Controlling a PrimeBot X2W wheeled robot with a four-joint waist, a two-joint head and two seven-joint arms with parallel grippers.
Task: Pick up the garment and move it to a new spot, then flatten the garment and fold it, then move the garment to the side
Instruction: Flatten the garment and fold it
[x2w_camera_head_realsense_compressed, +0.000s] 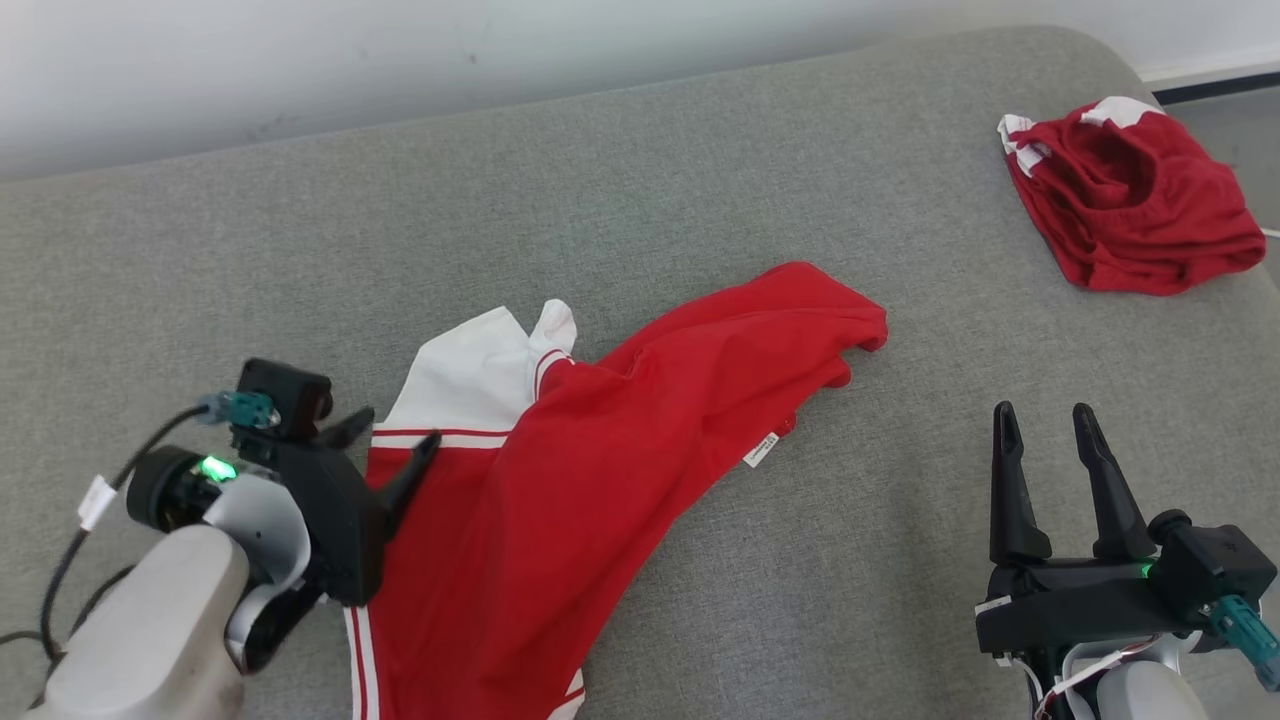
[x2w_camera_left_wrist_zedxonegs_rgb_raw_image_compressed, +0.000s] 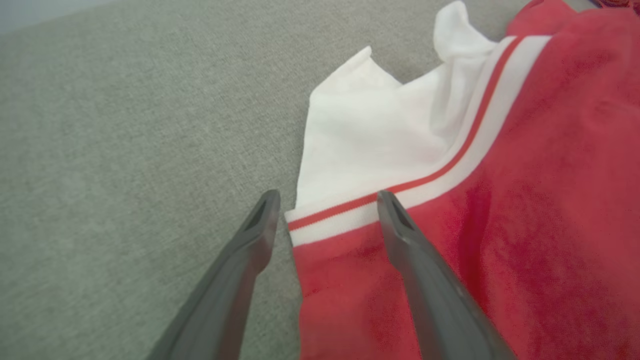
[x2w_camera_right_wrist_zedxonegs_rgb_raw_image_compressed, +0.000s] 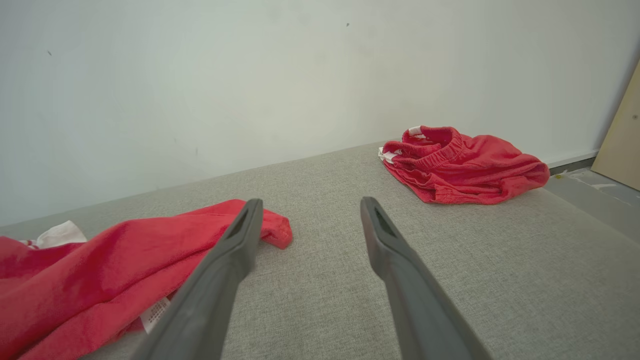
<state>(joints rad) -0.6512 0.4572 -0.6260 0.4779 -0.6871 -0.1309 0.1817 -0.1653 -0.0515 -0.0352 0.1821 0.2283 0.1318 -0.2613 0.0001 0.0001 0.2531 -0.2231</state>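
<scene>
The garment (x2w_camera_head_realsense_compressed: 620, 430) is red with a white sleeve and white stripes. It lies crumpled on the grey padded surface (x2w_camera_head_realsense_compressed: 700, 180), left of centre in the head view. My left gripper (x2w_camera_head_realsense_compressed: 395, 432) is open at the garment's left edge. In the left wrist view, my left gripper (x2w_camera_left_wrist_zedxonegs_rgb_raw_image_compressed: 327, 196) straddles the striped band of the garment (x2w_camera_left_wrist_zedxonegs_rgb_raw_image_compressed: 525, 200), one finger over grey cloth and the other over red fabric. I cannot tell whether it touches. My right gripper (x2w_camera_head_realsense_compressed: 1043, 412) is open and empty to the right of the garment. In the right wrist view, my right gripper (x2w_camera_right_wrist_zedxonegs_rgb_raw_image_compressed: 310, 201) points past the garment (x2w_camera_right_wrist_zedxonegs_rgb_raw_image_compressed: 100, 265).
A second red garment (x2w_camera_head_realsense_compressed: 1130, 200) lies bunched at the far right corner of the surface, also seen as a red bundle (x2w_camera_right_wrist_zedxonegs_rgb_raw_image_compressed: 465, 165) in the right wrist view. A pale wall (x2w_camera_right_wrist_zedxonegs_rgb_raw_image_compressed: 250, 75) runs behind. The surface's right edge drops to the floor (x2w_camera_right_wrist_zedxonegs_rgb_raw_image_compressed: 595, 195).
</scene>
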